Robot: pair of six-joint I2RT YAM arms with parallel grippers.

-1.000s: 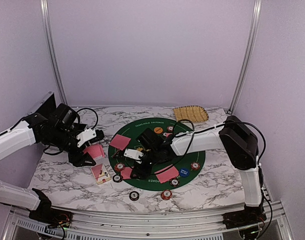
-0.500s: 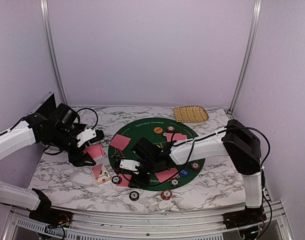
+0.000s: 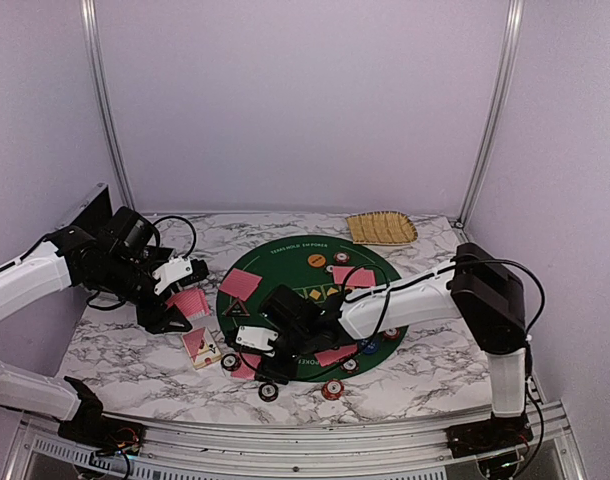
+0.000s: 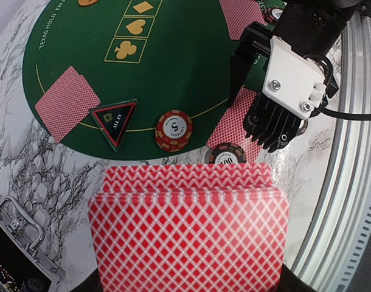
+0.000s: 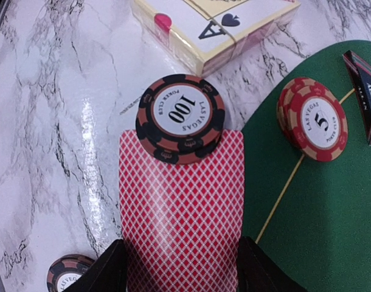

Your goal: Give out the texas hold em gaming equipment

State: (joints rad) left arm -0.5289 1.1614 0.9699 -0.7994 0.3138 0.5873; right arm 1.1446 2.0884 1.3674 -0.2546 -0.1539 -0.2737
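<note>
left claw (image 3: 183,305) clamped on red-backed deck (image 4: 188,234) | right claw (image 5: 182,275) straddles flat card (image 5: 180,207), pinched or not: can't tell | dark 100 chip (image 5: 180,118) on card's far end, ahead of claw

The marble table (image 3: 435,370) is lit evenly and softly from above, and only faint, diffuse shadows are thrown on it in the top view, where chip lettering is too small to be read. In the right wrist view a white patch of glare is reflected off the table just left of the dark chip (image 5: 180,118), whose print is rendered sharply. In the left wrist view the fan of red-backed cards (image 4: 188,231) close to the lens is slightly softened, and the metal rail (image 4: 350,152) along the table's near edge is bowed by lens distortion.
</note>
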